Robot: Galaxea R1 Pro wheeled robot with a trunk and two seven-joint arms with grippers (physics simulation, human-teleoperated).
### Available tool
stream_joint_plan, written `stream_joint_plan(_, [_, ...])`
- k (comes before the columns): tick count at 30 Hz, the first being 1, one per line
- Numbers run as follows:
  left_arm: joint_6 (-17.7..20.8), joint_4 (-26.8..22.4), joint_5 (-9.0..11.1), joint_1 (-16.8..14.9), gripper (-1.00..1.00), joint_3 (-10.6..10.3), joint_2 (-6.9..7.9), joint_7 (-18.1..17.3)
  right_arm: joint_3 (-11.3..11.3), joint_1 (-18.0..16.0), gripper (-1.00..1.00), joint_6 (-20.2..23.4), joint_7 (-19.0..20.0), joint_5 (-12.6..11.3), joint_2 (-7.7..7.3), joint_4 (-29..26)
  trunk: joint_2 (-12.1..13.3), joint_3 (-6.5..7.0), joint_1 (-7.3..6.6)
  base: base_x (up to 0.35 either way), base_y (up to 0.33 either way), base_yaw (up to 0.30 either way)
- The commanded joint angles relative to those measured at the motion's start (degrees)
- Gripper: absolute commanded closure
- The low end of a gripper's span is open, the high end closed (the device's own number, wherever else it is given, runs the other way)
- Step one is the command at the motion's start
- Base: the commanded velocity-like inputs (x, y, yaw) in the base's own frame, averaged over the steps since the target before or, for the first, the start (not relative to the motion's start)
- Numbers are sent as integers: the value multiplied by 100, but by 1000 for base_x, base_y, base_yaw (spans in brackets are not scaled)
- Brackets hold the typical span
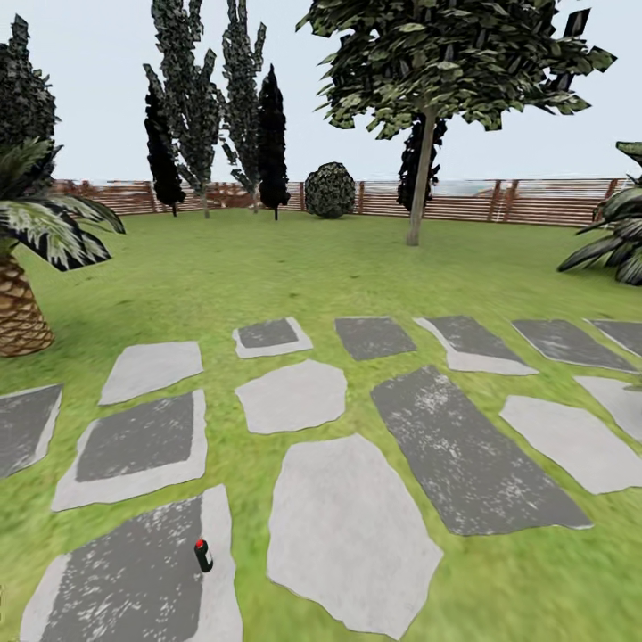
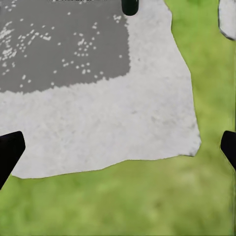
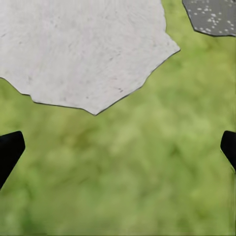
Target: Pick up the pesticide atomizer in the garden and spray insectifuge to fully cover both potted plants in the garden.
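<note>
**Atomizer ahead, both grippers wide and empty**

You face the lawn [image 1: 267, 267] crossed by stepping stones [image 1: 348, 526], fence [image 1: 428, 201] behind. The pesticide atomizer [image 1: 203, 555] stands upright on the near grey slab [image 1: 125, 580], within your left arm's likely reach. Left gripper [image 2: 118, 147] and right gripper [image 3: 118, 147] hang spread wide, holding nothing.

No words, numbers or signs can be read anywhere; the little dark bottle [image 1: 203, 555] standing on the grey stepping stone [image 1: 125, 580] is too small to show any label
</note>
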Motion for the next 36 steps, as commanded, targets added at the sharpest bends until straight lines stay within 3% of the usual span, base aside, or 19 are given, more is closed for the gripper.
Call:
stream_joint_plan(1, [-21,7,3,-5,-100,5,0,5,1,-2,-100,-15,-2,26,-2,3,-2,-5,2,254,-229,270])
stream_joint_plan(13, [-13,-231,-54,-116,-100,-30,4,-21,-14,-2,-100,-22,-11,10,4,-209,-2,-5,2,275,-157,111])
stream_joint_plan(17, [18,-506,-72,-587,-100,-59,69,-71,-16,-64,-100,-17,-18,10,-6,-1088,-2,-5,2,54,-11,2])
stream_joint_plan(19, [50,-541,-69,-953,-100,-64,107,-87,-18,-232,-100,-7,-19,13,-9,-1556,-2,-5,2,12,-3,0])
stream_joint_plan(20, [71,-562,-69,-1175,-100,-59,126,-91,-31,-567,-100,17,-19,11,-10,-1727,-2,-5,2,2,-1,0])
stream_joint_plan(24, [93,-615,-17,-1308,-100,-32,149,-92,-54,-1007,-100,64,-19,-6,-27,-1783,-2,-5,2,0,0,0])
stream_joint_plan(31, [113,-545,21,-1781,-100,7,188,-72,-60,-1189,-100,103,-19,-11,-37,-1822,-2,-5,2,0,0,0])
stream_joint_plan(36, [99,-543,32,-1857,-100,11,192,-27,-60,-1311,-100,462,-19,-11,-37,-1933,-2,-5,2,0,0,0])
